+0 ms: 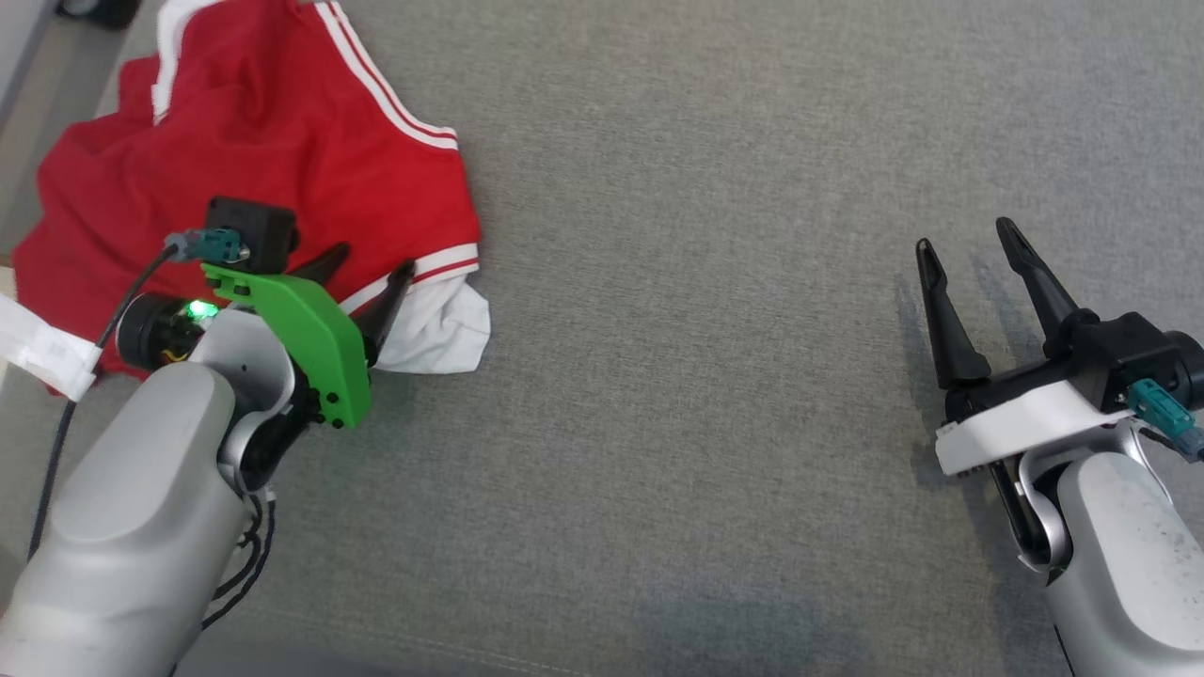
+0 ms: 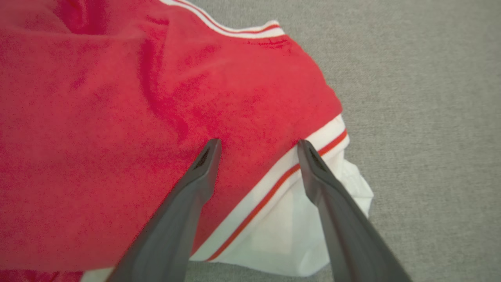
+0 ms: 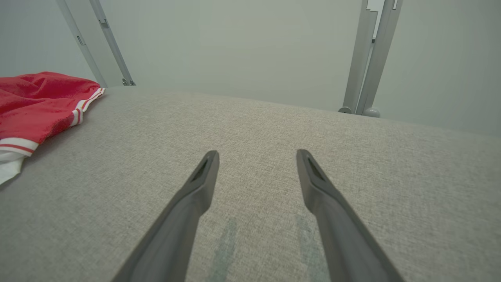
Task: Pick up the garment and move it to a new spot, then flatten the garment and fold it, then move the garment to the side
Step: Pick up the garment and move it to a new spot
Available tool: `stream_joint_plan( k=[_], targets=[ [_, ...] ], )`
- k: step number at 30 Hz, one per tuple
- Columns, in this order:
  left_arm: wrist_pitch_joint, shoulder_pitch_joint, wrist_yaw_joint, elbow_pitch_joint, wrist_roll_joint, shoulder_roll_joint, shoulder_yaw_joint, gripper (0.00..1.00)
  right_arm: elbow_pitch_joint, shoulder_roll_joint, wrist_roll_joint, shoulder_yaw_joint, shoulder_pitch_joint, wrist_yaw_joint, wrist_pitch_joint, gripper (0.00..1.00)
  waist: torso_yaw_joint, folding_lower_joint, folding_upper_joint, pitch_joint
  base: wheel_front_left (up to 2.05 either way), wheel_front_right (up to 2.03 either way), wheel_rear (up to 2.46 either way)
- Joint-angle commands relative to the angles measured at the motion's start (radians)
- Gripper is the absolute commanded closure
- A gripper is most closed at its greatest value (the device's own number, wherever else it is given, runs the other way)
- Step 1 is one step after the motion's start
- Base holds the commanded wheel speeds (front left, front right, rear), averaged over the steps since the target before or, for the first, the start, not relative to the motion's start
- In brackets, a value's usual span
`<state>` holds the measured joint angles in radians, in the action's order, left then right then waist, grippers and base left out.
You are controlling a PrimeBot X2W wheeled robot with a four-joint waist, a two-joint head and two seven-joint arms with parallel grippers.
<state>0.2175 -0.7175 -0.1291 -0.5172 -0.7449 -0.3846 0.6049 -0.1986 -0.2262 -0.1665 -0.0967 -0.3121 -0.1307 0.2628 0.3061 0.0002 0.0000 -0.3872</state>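
Both my arms come in from the bottom corners of the head view, pale grey forearms angled up and inward. My left gripper (image 1: 372,259) is at the lower left, its two long dark fingers spread wide apart with nothing between them. They point at the near right corner of the crumpled red fabric garment with white stripes (image 1: 263,141). In the left wrist view one fingertip lies over plain red cloth and the other over the white band with a thin red line. I can't tell if the tips touch the cloth. A bright green plastic bracket (image 1: 310,338) sits on that wrist, with a green light lit beside it.

My right gripper (image 1: 965,237) is at the lower right, well apart from the garment, fingers also spread wide and empty, over the bare grey woven fabric surface (image 1: 705,376). A white plastic bracket (image 1: 1025,423) sits on that wrist.

The garment is at the upper left of the surface, bunched and wrinkled, not flat. It has white double stripes along one edge and a white-banded hem, and a white inner layer sticks out at the near corner. The right wrist view has it at far left, with grey metal posts (image 3: 372,58) beyond the surface's far edge.
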Motion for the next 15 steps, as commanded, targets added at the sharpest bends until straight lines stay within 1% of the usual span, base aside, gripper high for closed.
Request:
stream_joint_plan(
  k=[1,4,7,8,9,11,15],
  targets=[
    [0.028,-0.029,-0.002,-0.04,-0.017,-0.025,0.008,0.0,0.004,0.004,-0.001,-0.003,-0.023,0.0,0.003,0.0,-0.143,-0.0002,0.0,-0.152,0.0,0.0,0.0],
    [0.051,-0.061,0.001,-0.132,-0.012,-0.044,0.019,0.0,0.005,0.012,-0.003,-0.005,-0.036,0.0,0.003,0.0,-0.162,-0.0002,0.0,-0.16,0.0,0.0,0.0],
    [0.047,-0.058,0.004,-0.204,-0.015,-0.036,0.026,0.0,0.007,0.023,-0.005,-0.003,-0.037,0.0,0.003,0.0,-0.176,-0.0002,0.0,-0.152,0.0,0.0,0.0],
    [0.051,-0.052,0.004,-0.218,-0.019,-0.032,0.035,0.94,0.007,0.027,-0.005,-0.002,-0.032,0.0,0.003,0.0,-0.179,-0.0002,0.0,-0.147,0.0,0.0,0.0],
    [0.049,-0.043,0.003,-0.226,-0.019,-0.028,0.047,1.0,0.005,0.031,-0.007,0.001,-0.024,0.0,0.003,0.0,-0.181,-0.0002,0.0,-0.139,0.0,0.0,0.0],
    [0.037,-0.026,0.001,-0.225,-0.028,-0.026,0.067,1.0,0.0,0.036,-0.007,0.005,-0.007,0.0,0.003,0.0,-0.182,-0.0002,0.0,-0.121,0.0,0.0,0.0],
    [-0.012,-0.011,-0.006,-0.179,-0.047,-0.04,0.088,1.0,-0.011,0.045,-0.012,0.021,0.025,0.0,0.003,0.0,-0.172,-0.0002,0.0,-0.076,0.0,0.0,0.0]
  ],
)
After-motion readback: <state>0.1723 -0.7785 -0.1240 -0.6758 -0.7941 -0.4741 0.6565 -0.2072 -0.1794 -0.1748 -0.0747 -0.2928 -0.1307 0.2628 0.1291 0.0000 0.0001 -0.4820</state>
